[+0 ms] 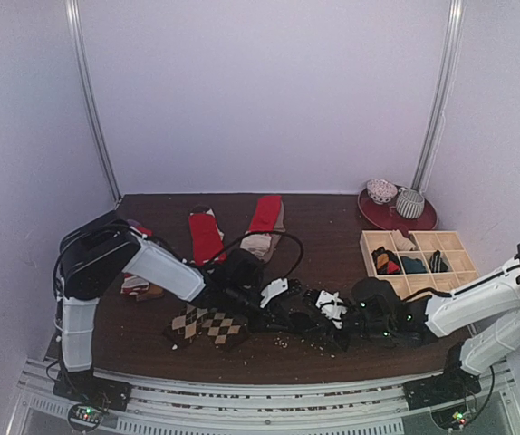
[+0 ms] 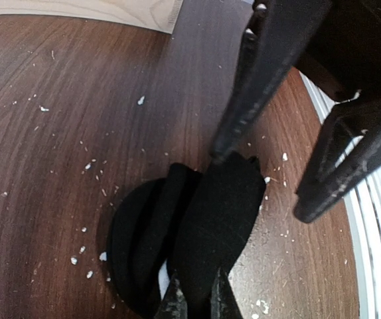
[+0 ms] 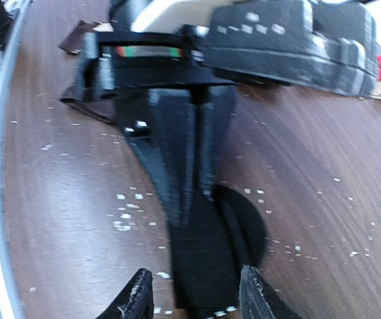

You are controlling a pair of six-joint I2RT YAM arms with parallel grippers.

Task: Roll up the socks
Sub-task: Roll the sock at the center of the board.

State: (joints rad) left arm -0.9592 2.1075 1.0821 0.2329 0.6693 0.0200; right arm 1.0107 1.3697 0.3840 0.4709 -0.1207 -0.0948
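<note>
We judge the job partly done: a few bundles already sit in the wooden tray (image 1: 459, 269), while the argyle pair (image 1: 207, 326) and the red socks (image 1: 206, 236) lie flat and unrolled on the counter (image 1: 332, 236). The black sock (image 1: 323, 317) is the one in hand. It rests near the counter's front edge, between the two arms, loosely coiled with one flap lifted. Its long axis runs roughly left to right, from one arm toward the other, though we cannot tell which end is the toe. The left fingers (image 2: 175, 300) are clenched on the raised flap, while the right fingers (image 3: 136, 299) stand released — one on each side of the sock, gripping nothing.
</note>
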